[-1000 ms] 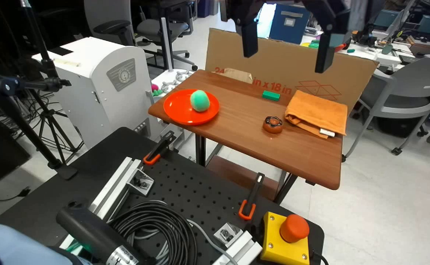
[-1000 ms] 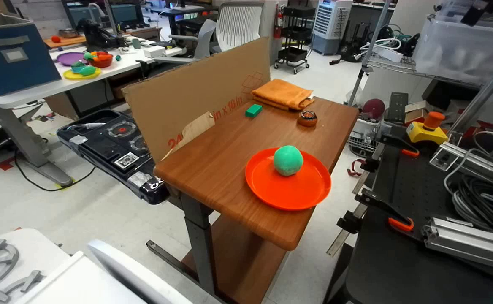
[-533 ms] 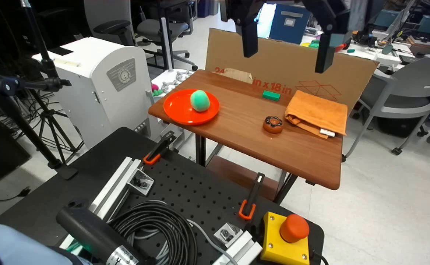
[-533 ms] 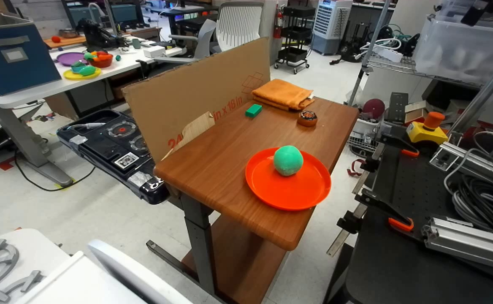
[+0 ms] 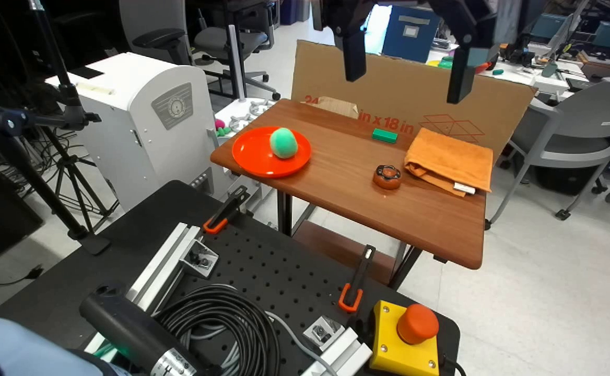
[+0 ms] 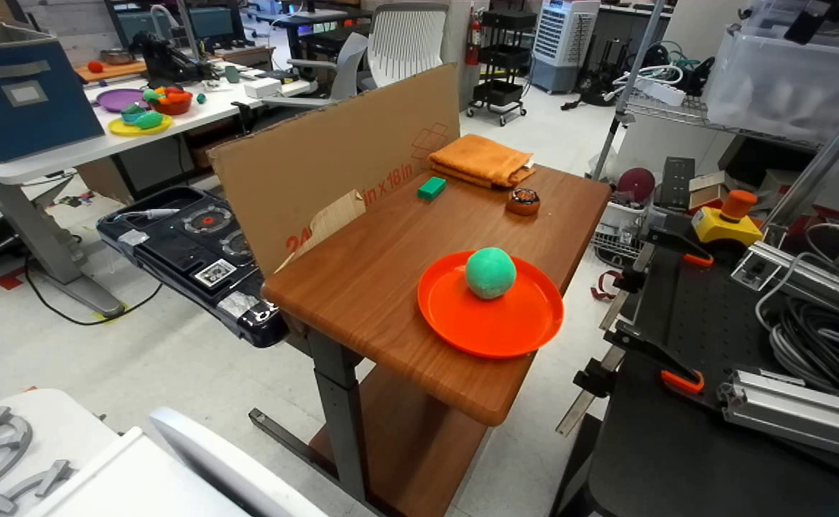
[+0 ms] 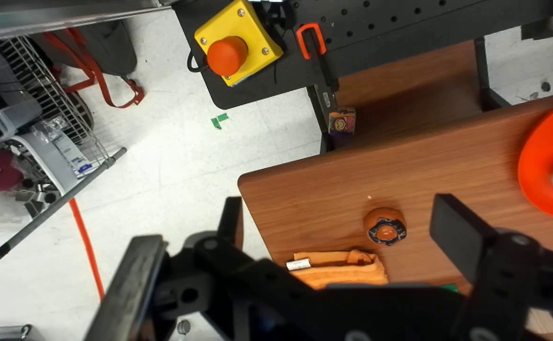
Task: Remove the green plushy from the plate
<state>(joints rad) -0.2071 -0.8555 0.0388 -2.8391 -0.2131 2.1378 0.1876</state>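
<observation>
Green plushy (image 6: 490,273) sat on the orange-red plate (image 6: 484,330), a little back of its middle, at the near end of the brown table (image 6: 362,287) in an exterior view. Farther along stood a squat round brown object (image 6: 524,203), dark on top, and across the table from it a small green block (image 6: 432,188). A folded orange cloth (image 6: 480,159) lay beyond both. At the top of an exterior view the gripper (image 5: 405,90) hung well apart from the plate, its fingers (image 5: 355,57) spread wide. Behind it cardboard (image 5: 326,73) stood along one long edge of the table.
</observation>
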